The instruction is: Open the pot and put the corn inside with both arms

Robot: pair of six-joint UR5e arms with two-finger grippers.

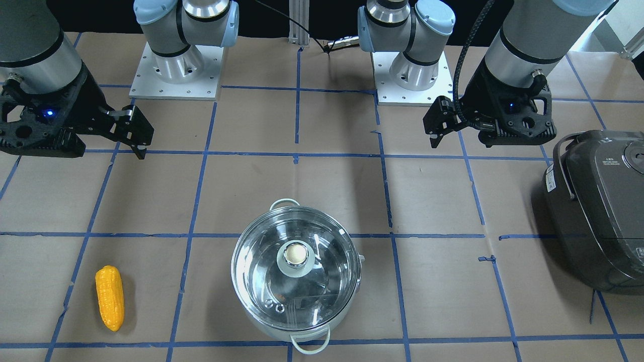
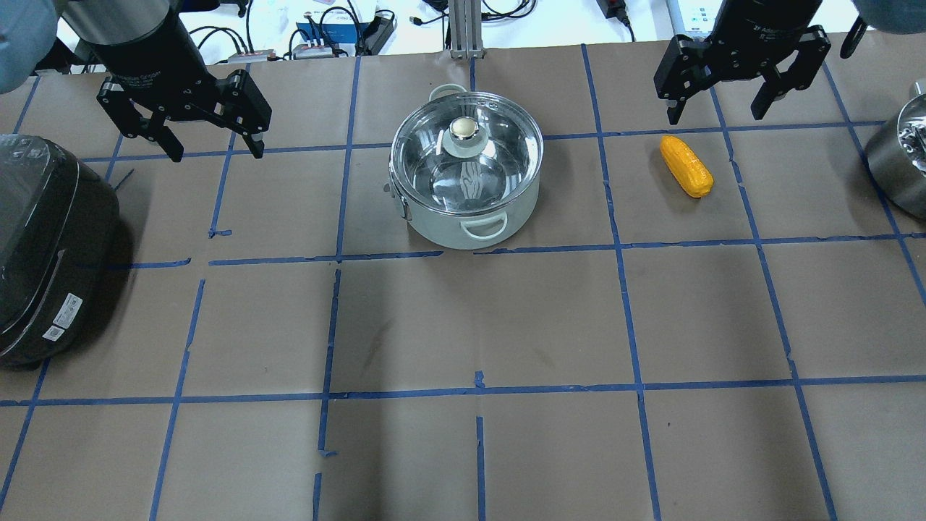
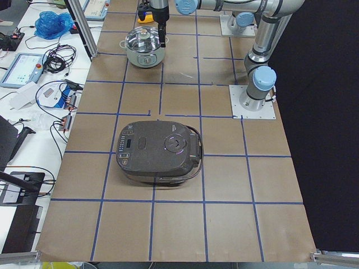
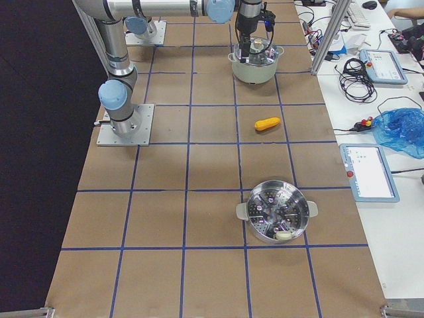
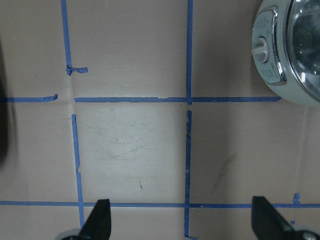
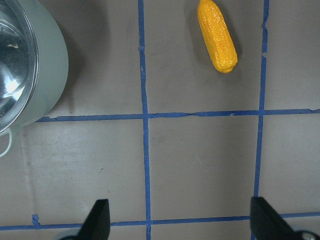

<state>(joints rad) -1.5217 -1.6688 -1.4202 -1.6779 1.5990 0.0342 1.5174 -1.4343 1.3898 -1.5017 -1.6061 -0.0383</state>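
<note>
The steel pot [image 2: 466, 210] stands at the table's far middle with its glass lid [image 2: 499, 155] on and the knob [image 2: 464, 129] free. It also shows in the front view [image 1: 251, 301]. The corn [image 2: 686, 166] lies on the paper to the pot's right, also seen in the front view [image 1: 109, 297] and the right wrist view [image 6: 216, 36]. My left gripper [image 2: 215, 153] hangs open and empty to the left of the pot. My right gripper [image 2: 715, 117] hangs open and empty just beyond the corn. The pot's edge [image 5: 272, 55] shows in the left wrist view.
A dark grey rice cooker [image 2: 43, 246] sits at the table's left end. A steel steamer pot [image 4: 278, 211] with a perforated insert sits at the right end. Blue tape lines grid the brown paper. The arm bases [image 1: 176, 65] are bolted on the robot's side.
</note>
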